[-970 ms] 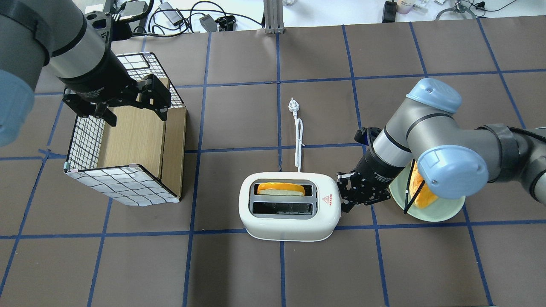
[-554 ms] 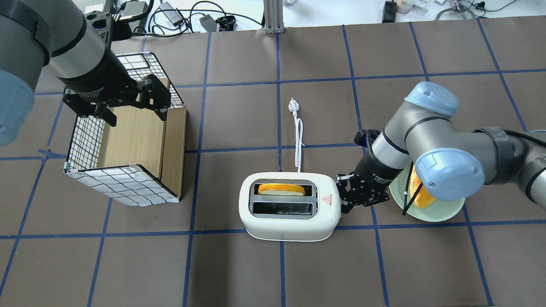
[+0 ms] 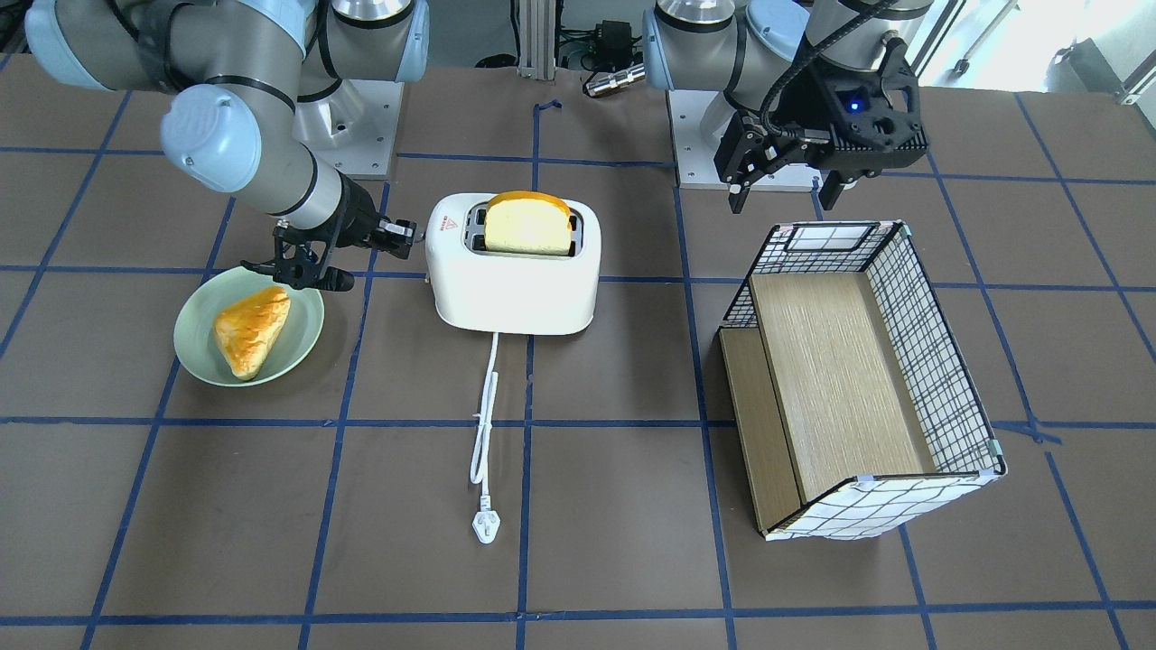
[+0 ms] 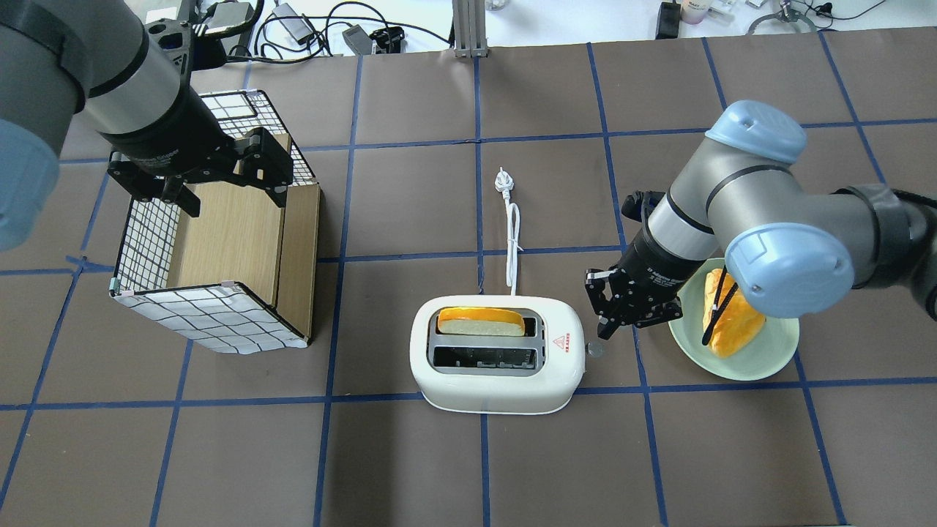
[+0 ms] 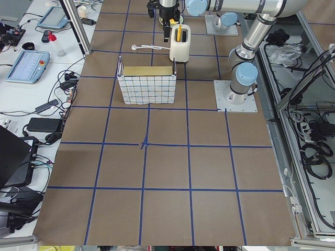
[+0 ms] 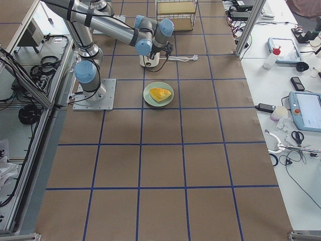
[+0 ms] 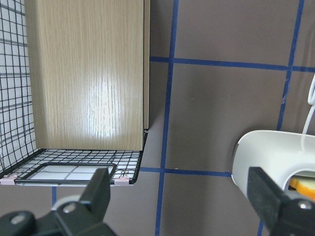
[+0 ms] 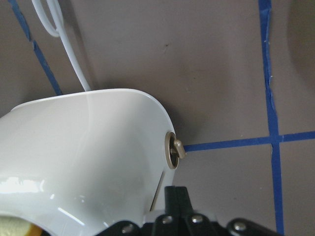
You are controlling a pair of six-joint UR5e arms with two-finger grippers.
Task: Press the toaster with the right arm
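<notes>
- Right gripper (image 4: 605,331) has backed off the toaster (image 4: 498,380) and lifted. Its fingers are pressed together on nothing, near the lever knob (image 8: 173,150) but clear of it.
- Bread slice (image 4: 481,320) stands higher in the far slot than a second ago. Judgement: the lever has sprung back, so the press likely did not latch.
- Toaster sits mid-table; its cord (image 4: 514,241) runs away to a plug (image 4: 502,180) lying loose.
- Green plate (image 3: 194,357) with a pastry (image 3: 250,328) lies just beside the right gripper.
- Left gripper (image 7: 183,194) is spread wide and empty above the wire basket (image 4: 212,315).
- Brown mat (image 4: 410,468) has a blue tape grid; a cabled bench (image 4: 307,25) lies beyond.
</notes>
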